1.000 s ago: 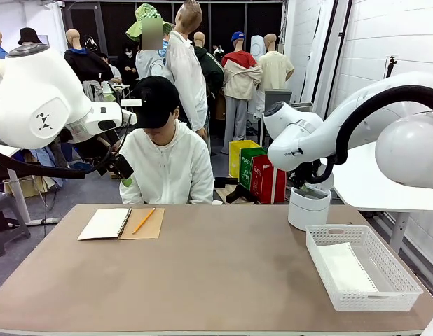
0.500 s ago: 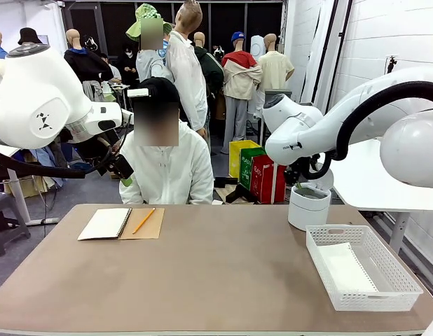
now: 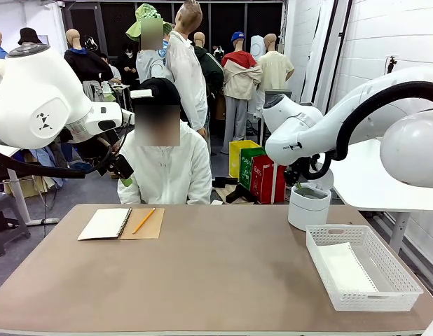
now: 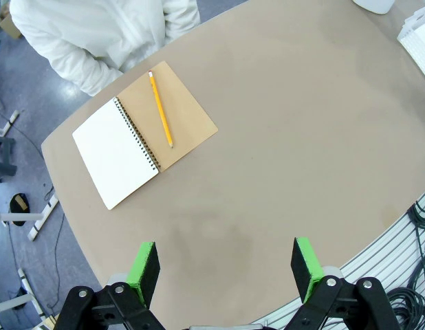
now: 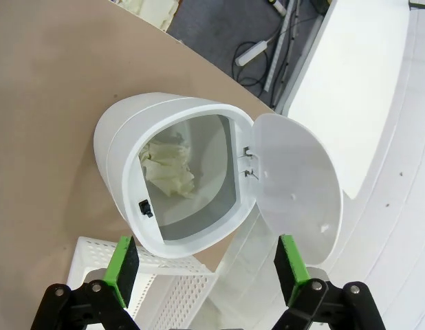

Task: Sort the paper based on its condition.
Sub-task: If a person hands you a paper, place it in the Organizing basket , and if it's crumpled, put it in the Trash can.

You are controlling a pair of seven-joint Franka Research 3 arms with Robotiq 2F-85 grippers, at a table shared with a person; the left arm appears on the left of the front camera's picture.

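A crumpled paper (image 5: 168,172) lies inside the white round bin (image 5: 130,172), whose lid (image 5: 298,182) stands open. My right gripper (image 5: 206,267) hangs open directly above the bin's mouth, nothing between its green pads. In the front view the right gripper (image 3: 303,184) hovers just over the bin (image 3: 309,208) at the far right. A flat white sheet of paper (image 3: 346,269) rests in the white mesh basket (image 3: 399,276). My left gripper (image 4: 225,269) is open and empty, high over the table's left half; from the front it (image 3: 122,171) hangs before the person.
An open spiral notebook (image 4: 116,151) with a yellow pencil (image 4: 159,108) on its brown cover lies at the far left, in front of a seated person in white (image 3: 166,168). The basket's corner (image 4: 419,38) shows at the left wrist view's edge.
My right arm has shifted slightly left and up over the bin. The person has raised their head. The left arm has not moved.
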